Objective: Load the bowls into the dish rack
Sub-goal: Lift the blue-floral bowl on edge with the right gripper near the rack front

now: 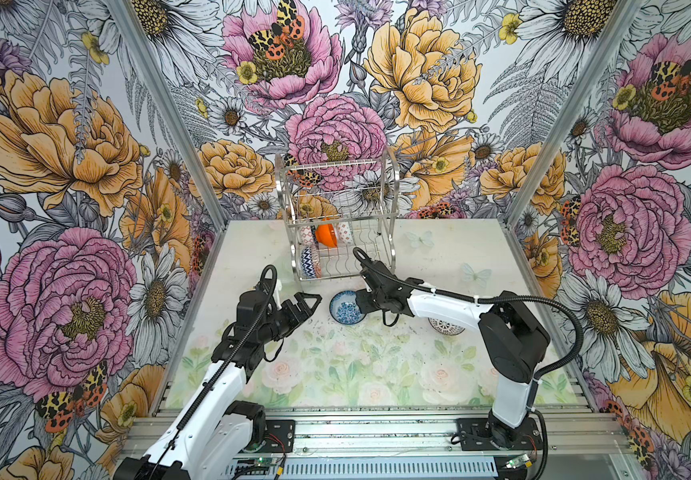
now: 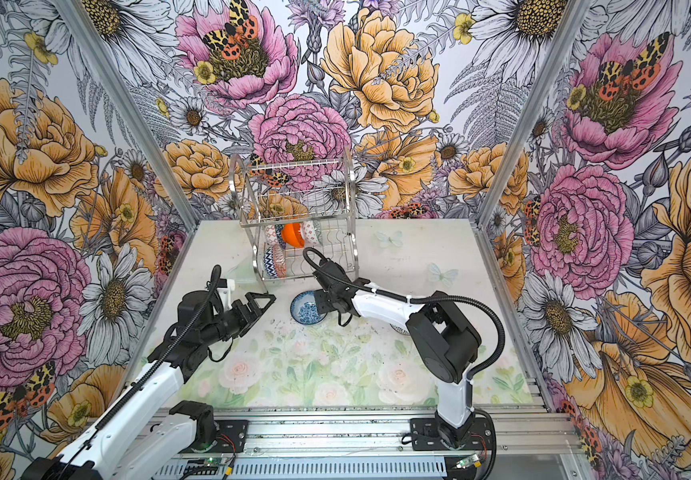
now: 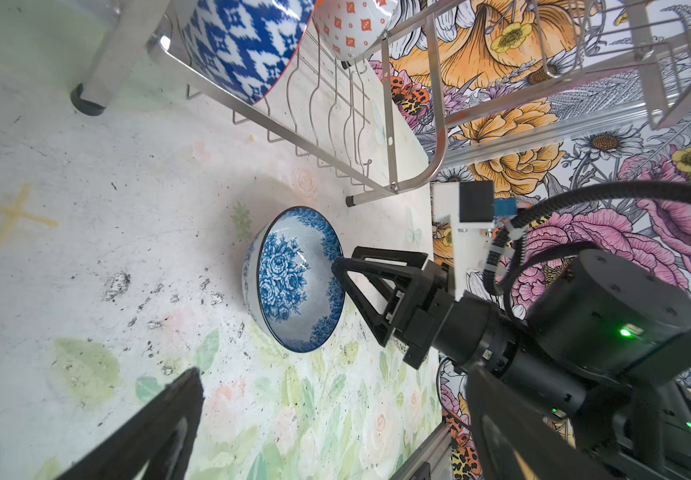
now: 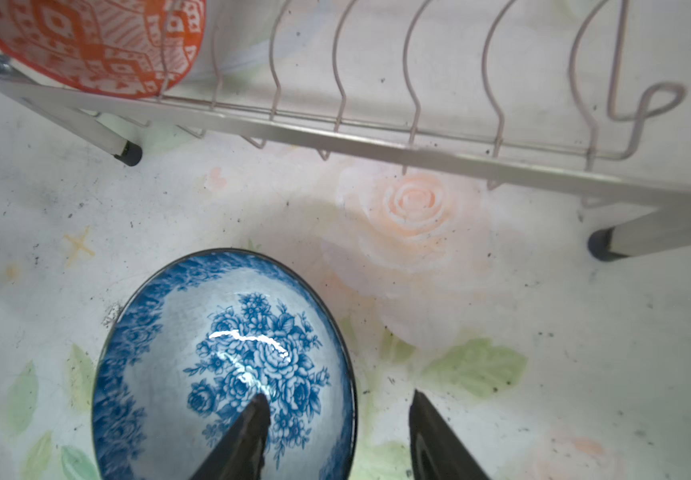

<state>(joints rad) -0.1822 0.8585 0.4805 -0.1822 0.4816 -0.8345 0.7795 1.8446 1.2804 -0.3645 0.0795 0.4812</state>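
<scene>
blue-white floral bowl [image 4: 211, 332]: my right gripper [image 4: 337, 399] is straddling its rim, jaws partly apart and gripping nothing. the bowl is sitting upright on the table [image 4: 543, 311], just before the dish rack [image 4: 377, 149]. i'm aiming to pinch the rim squarely, then tilt it into a free lower slot. left gripper [image 1: 304, 308] is idling wide open.

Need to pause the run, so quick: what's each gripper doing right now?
Left gripper: open, empty.
Right gripper: open, straddling the rim of the blue floral bowl.
</scene>
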